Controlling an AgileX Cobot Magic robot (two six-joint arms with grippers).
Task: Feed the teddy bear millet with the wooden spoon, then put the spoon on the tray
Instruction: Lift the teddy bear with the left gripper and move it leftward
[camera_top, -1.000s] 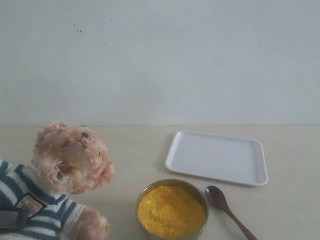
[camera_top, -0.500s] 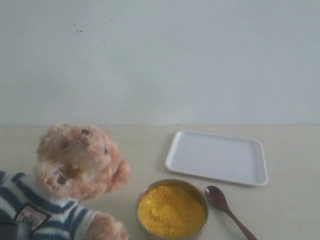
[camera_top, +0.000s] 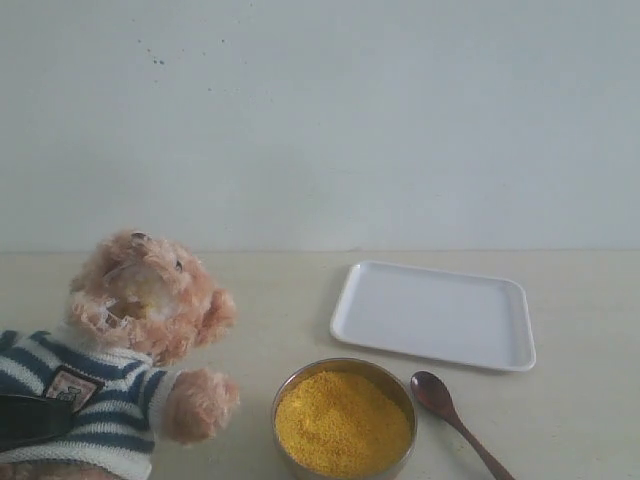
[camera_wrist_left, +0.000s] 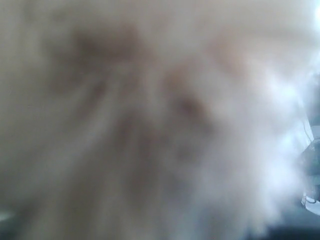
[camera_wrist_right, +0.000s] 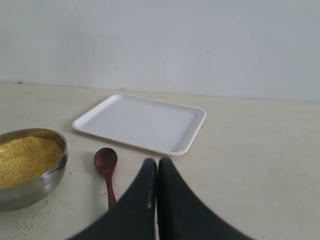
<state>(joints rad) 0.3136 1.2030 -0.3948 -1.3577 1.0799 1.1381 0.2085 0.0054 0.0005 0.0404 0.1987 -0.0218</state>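
Observation:
The teddy bear (camera_top: 140, 300) leans at the left of the exterior view, muzzle tilted up, one paw raised toward the bowl. A dark finger (camera_top: 35, 418) of my left gripper lies across its striped shirt, gripping its body. Blurred fur of the teddy bear (camera_wrist_left: 150, 120) fills the left wrist view and hides the jaws. The millet (camera_top: 343, 420) fills a metal bowl (camera_top: 290, 385) at the front centre. Right of the bowl, the wooden spoon (camera_top: 440, 398) lies on the table. The tray (camera_top: 435, 315) sits behind it, bare. My right gripper (camera_wrist_right: 157, 162) hovers shut and empty well above the table, back from the wooden spoon (camera_wrist_right: 106, 162), short of the tray (camera_wrist_right: 142, 122).
The metal bowl (camera_wrist_right: 40, 185) with millet (camera_wrist_right: 25, 155) stands to one side of the spoon, with a few grains scattered on the beige table around it. A plain pale wall closes off the back of the table.
The bear has shifted in the left gripper's hold: its head swung right, then came back left and tipped upward, and its paw rose. Bowl, spoon and tray stayed put.

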